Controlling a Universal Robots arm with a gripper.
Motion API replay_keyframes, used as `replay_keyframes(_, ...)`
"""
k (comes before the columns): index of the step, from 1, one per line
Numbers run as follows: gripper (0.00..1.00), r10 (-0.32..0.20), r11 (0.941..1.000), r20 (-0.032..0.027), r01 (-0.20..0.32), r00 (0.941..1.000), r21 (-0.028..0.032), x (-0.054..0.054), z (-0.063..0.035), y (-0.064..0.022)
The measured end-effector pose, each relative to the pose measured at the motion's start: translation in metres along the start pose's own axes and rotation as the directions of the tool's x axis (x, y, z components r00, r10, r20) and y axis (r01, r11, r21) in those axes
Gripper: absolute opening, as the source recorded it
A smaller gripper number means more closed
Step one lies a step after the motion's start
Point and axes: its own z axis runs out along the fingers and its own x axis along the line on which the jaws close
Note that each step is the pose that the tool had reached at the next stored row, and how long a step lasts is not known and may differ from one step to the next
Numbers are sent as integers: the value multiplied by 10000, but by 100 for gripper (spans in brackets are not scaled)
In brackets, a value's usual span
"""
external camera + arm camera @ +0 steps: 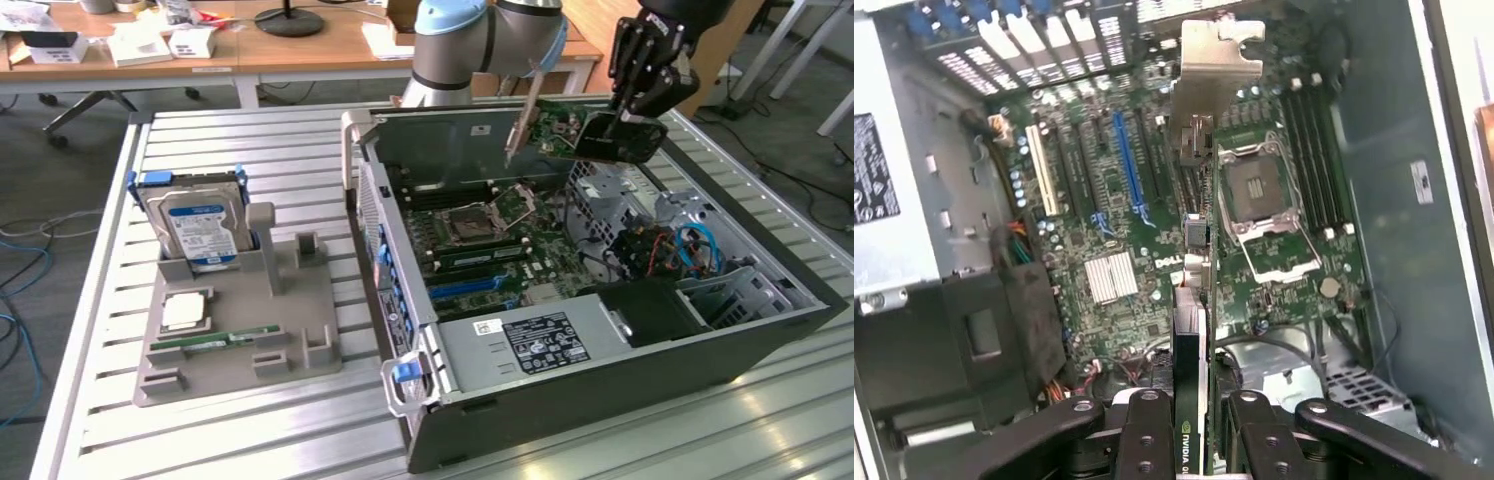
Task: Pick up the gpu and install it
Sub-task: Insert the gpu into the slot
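The gpu [567, 128] pairs a matt green circuit board with a smooth, bright metal bracket [1211, 75] (faintly glossy). The case [601, 400] is dull dark metal, the table [240, 430] ribbed satin aluminium.

The case [601, 420] lies open upward, so the board [501, 255] is reachable from above. The gpu [567, 130], clamped in the gripper [621, 125], hangs over the case's far side, clear of the board. Below, room is hemmed in by the power supply [534, 340] in front, the cables [674, 245] and drive cage [734, 290] toward the exterior view's right, and the wall [441, 140] behind. The raised socket frame [514, 205] stands beside the slots [1126, 160].
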Motion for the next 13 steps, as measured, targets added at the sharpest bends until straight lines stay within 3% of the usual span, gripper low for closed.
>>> replay_keyframes(5,26,-815,9967,-26,815,9967,-20,0,2,0)
replay_keyframes(13,26,-1155,9933,-35,1155,9933,-27,-1,5,1)
